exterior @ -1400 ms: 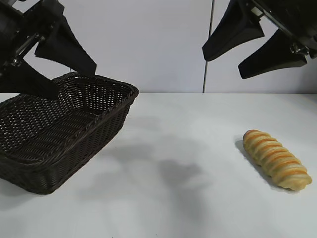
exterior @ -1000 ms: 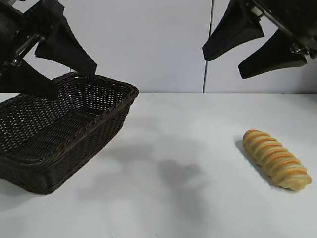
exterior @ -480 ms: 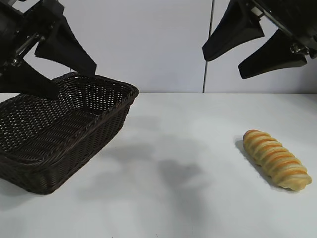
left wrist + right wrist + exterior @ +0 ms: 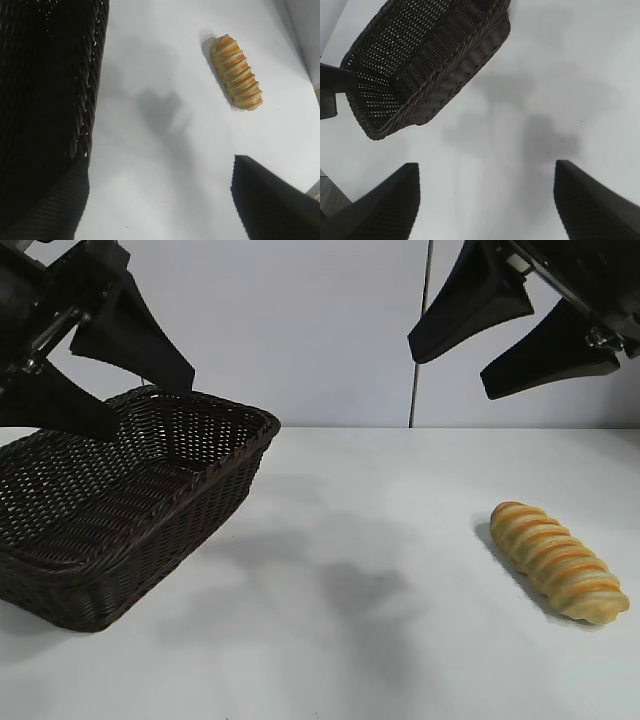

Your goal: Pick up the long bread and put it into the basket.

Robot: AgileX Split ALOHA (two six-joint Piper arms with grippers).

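The long bread (image 4: 558, 561), golden-tan with orange and cream spiral ridges, lies on the white table at the right; it also shows in the left wrist view (image 4: 236, 71). The dark brown wicker basket (image 4: 215, 480) stands at the left, empty, and shows in the left wrist view (image 4: 92, 75) and the right wrist view (image 4: 445, 75). My left gripper (image 4: 150, 405) hangs open high above the basket's back rim. My right gripper (image 4: 448, 375) hangs open high above the table, up and left of the bread. Both hold nothing.
A white table (image 4: 370, 640) with a pale wall behind it; a thin dark vertical seam (image 4: 412, 390) runs down the wall. Soft shadows of the arms lie on the table between basket and bread.
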